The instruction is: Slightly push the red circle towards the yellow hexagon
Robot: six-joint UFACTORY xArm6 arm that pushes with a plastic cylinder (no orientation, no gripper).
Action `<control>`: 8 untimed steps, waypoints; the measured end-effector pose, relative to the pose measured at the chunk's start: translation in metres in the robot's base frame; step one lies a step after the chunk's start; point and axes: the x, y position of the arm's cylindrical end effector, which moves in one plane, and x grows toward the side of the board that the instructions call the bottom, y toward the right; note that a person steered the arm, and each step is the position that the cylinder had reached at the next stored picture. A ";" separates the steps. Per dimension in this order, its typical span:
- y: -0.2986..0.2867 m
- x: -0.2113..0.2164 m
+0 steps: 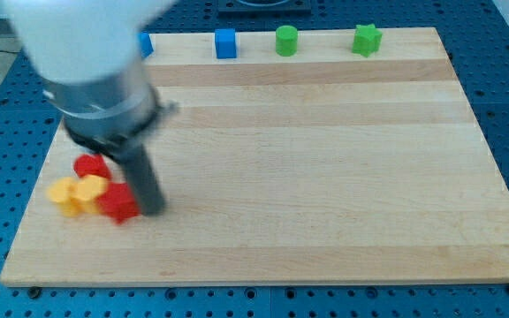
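Observation:
A cluster of blocks lies at the board's lower left. A red block sits at the cluster's right; its shape is unclear. Left of it are two yellow blocks, one in the middle and one at the far left; I cannot tell which is the hexagon. Another red block sits above them, partly hidden by the arm. My tip stands at the right side of the lower red block, touching or nearly touching it.
Along the board's top edge are a blue block partly hidden by the arm, a blue cube, a green cylinder and a green star. The arm's grey body covers the upper left.

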 end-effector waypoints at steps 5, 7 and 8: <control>-0.121 -0.098; -0.059 -0.072; -0.056 -0.076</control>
